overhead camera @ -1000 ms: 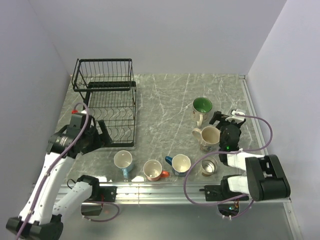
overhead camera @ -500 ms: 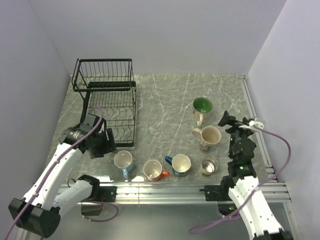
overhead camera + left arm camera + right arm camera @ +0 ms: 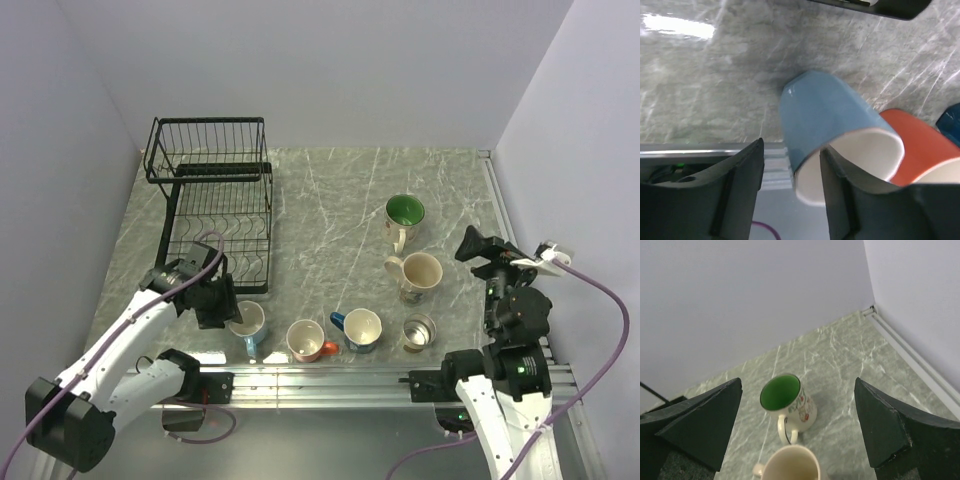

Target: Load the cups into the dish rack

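At the near left of the table (image 3: 330,190), the left fingers (image 3: 222,304) sit low at the light blue mug (image 3: 246,320). In the left wrist view one finger is outside the mug's wall and the other is at its mouth, over the rim, so they straddle the wall. They are partly apart, with a gap between the outer finger and the mug, so not clamped.

The light blue mug stands upright on the table, leftmost in a row along the near edge. The orange-red mug (image 3: 305,340) is just beside it on the right; cannot tell if they touch. Next come the dark blue mug (image 3: 360,328) and the small metal cup (image 3: 419,331), all mouth up.

Further back on the right is the cream mug (image 3: 420,273), handle pointing left. Behind it is the green-inside mug (image 3: 405,212), handle toward the cream one.

The right fingers (image 3: 472,244) are raised over the table's right side, wide apart, holding nothing. The right wrist view looks down on those two back mugs.

The dish rack (image 3: 210,200) is black wire with two tiers, at the far left of the table. All six cups are on the table, apart from it.
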Available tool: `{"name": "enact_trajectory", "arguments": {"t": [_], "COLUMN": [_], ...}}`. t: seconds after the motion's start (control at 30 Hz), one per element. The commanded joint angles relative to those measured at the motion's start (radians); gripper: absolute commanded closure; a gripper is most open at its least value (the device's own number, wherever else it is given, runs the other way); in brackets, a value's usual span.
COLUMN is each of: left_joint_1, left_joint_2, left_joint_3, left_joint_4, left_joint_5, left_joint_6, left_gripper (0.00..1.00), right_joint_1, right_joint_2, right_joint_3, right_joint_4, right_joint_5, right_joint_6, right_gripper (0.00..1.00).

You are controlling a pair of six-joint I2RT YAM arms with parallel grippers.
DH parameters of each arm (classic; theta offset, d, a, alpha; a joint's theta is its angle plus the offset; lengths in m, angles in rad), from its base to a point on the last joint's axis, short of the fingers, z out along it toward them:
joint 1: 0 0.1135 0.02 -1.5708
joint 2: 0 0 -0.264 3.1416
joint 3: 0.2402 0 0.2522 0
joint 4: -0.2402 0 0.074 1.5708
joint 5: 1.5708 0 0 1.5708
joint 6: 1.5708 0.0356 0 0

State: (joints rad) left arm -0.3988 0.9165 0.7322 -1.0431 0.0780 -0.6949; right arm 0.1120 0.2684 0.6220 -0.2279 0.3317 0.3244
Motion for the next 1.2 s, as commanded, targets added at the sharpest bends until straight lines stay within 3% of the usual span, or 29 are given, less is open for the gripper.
{"name": "enact_trajectory", "arguments": {"t": [0.0,0.1,0.27,0.3,0.33,0.53,0.63,0.77,0.83,0.93,0.97,1.07,1.17], "left_joint_1": [-0.011,-0.012,-0.012,-0.012,-0.012,-0.012,-0.012,-0.011,-0.012,-0.011,-0.012,-0.012,-0.011], "left_joint_2": [0.018,0.018,0.012,0.012,0.007,-0.036,-0.060,-0.064,-0.061,-0.062,-0.065,-0.071,-0.084], "left_joint_3": [-0.033,-0.040,-0.054,-0.051,-0.048,0.065,0.174,0.369,0.433,0.548,0.587,0.621,0.599], "left_joint_4": [0.083,0.115,0.135,0.129,0.124,-0.003,-0.086,-0.175,-0.169,-0.094,-0.063,0.097,0.287], "left_joint_5": [0.032,0.040,0.060,0.059,0.057,0.055,0.036,0.012,0.060,0.139,0.163,0.227,0.259], "left_joint_6": [-0.031,-0.043,-0.051,-0.051,-0.049,-0.011,0.003,0.014,0.014,-0.015,-0.024,-0.063,-0.118], "left_gripper": [0.49,0.53,0.85,0.98,1.00,1.00,1.00,1.00,1.00,1.00,1.00,1.00,1.00], "right_joint_1": [0.005,0.005,0.005,0.005,0.005,0.003,0.005,0.006,0.005,0.005,0.005,0.038,0.185], "right_joint_2": [-0.027,-0.043,-0.074,-0.074,-0.072,-0.018,0.070,0.176,0.216,0.313,0.342,0.440,0.488], "right_joint_3": [0.054,0.084,0.114,0.122,0.140,0.258,0.385,0.515,0.510,0.504,0.499,0.420,0.401], "right_joint_4": [-0.120,-0.154,-0.198,-0.215,-0.224,-0.291,-0.323,-0.453,-0.371,-0.296,-0.263,-0.001,0.183], "right_joint_5": [-0.031,-0.057,-0.109,-0.117,-0.131,-0.200,-0.352,-0.327,-0.524,-0.672,-0.813,-1.034,-1.004], "right_joint_6": [0.015,0.005,-0.005,-0.005,-0.011,0.030,0.057,0.292,0.298,0.474,0.519,0.834,0.921], "right_gripper": [0.00,0.00,0.00,0.00,0.00,0.00,0.00,0.00,0.01,0.02,0.02,0.09,0.08]}}
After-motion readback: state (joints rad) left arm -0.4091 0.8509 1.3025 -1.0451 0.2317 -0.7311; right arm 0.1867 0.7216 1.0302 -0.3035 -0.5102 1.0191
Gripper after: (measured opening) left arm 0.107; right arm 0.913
